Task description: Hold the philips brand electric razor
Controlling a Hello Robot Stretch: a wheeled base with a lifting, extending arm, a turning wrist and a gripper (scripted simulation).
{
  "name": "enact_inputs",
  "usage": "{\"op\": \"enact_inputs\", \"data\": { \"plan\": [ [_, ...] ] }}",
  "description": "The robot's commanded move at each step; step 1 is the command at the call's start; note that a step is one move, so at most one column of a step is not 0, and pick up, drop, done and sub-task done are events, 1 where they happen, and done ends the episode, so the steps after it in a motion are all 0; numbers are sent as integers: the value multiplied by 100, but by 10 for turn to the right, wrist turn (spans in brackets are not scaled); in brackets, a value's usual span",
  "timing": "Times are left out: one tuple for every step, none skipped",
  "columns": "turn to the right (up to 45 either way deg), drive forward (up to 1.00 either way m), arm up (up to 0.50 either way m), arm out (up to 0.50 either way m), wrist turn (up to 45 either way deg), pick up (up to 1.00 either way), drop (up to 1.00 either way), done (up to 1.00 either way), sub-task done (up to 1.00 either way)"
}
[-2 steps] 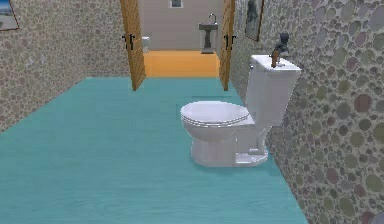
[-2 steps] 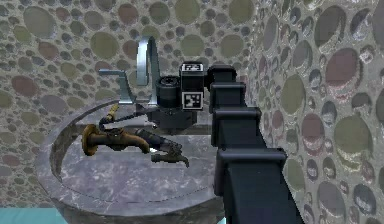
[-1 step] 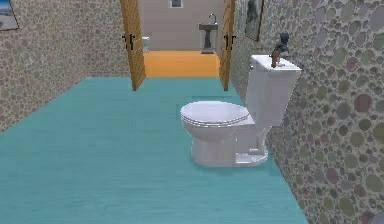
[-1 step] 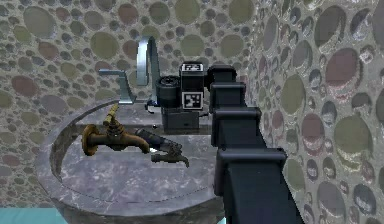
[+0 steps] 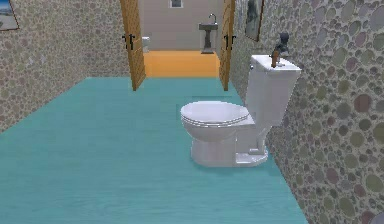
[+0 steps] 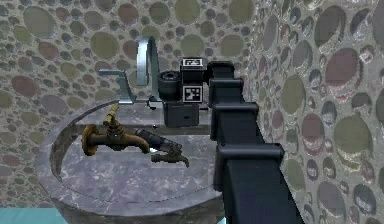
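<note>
The arm [image 6: 240, 140] reaches out from the arm side view's bottom edge over a round, stone-patterned sink [image 6: 95, 185] set in a corner of pebbled wall [image 6: 320, 90]. At the arm's far end stand the two white marker squares [image 6: 191, 80], and just left of them is the tool [image 6: 160, 105], dark, near the base of a chrome tap [image 6: 143, 62]. Things lie in the sink right below and behind the tool, so I cannot tell whether it holds anything, nor whether it touches them.

A dark thing [image 6: 160, 146], long with a grey end and shaped like a razor, lies in the bowl, slanting down toward the arm. Just beside it, on the arm side view's left, lies an old brass tap [image 6: 104, 134]; whether the two touch is unclear.

In the forward view a teal floor [image 5: 90, 150] runs to a doorway with wooden doors [image 5: 132, 45] swung back. Beyond it the floor is orange and a pedestal basin [image 5: 208, 35] stands against the far wall. A white toilet [image 5: 225, 125], lid down, sits against the pebbled wall on the forward view's right. On its tank stands a small brown and dark object [image 5: 283, 45], too small to name. A framed picture [image 5: 251, 18] hangs above it.
</note>
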Motion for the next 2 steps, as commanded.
{"op": "enact_inputs", "data": {
  "plan": [
    [0, 0, 0, 0, 0, 100, 0, 0, 0],
    [0, 0, 0, 0, 30, 0, 0, 0, 0]
  ]
}}
